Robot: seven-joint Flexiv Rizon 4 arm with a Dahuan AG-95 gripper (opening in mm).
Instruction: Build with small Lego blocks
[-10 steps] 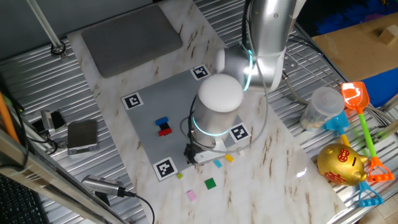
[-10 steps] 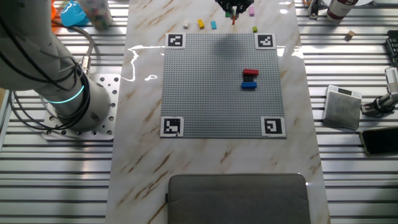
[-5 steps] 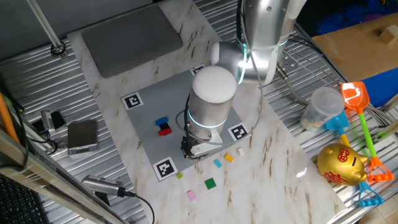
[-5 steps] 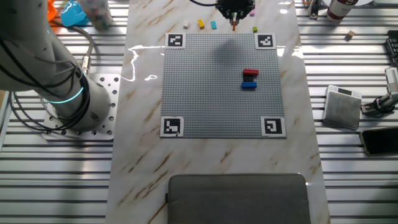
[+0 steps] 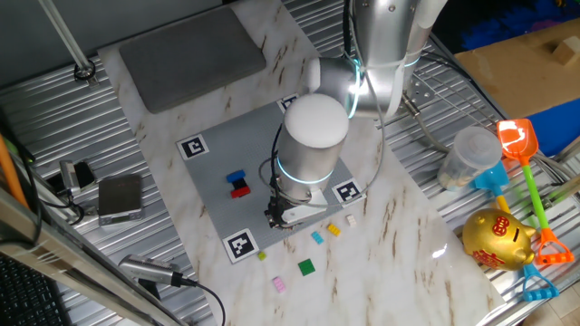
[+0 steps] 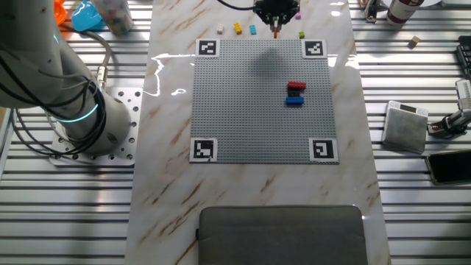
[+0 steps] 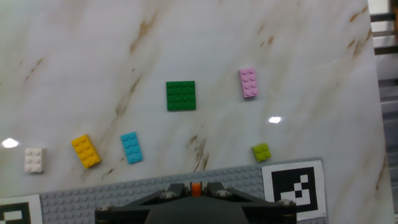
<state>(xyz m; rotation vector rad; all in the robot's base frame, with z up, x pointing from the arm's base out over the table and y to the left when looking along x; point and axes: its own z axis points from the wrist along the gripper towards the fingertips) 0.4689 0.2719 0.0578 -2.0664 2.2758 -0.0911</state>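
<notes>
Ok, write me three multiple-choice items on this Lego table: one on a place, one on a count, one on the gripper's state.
1. Where is the small stack with a red brick above a blue one?
A. on the grey studded baseplate
B. on the bare marble
C. in the gripper

2. How many loose bricks lie on the marble in the hand view?
A. three
B. six
C. nine

3. What sits between the fingers of the gripper?
A. nothing
B. a small orange brick
C. a green plate

A: stack stands on the studs. B: white, yellow, light blue, green, pink, lime. B: orange shows between the fingers.

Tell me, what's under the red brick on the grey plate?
The red brick sits on a black one, with a blue brick beside them on the baseplate. Anything beneath the stack is covered.
</notes>
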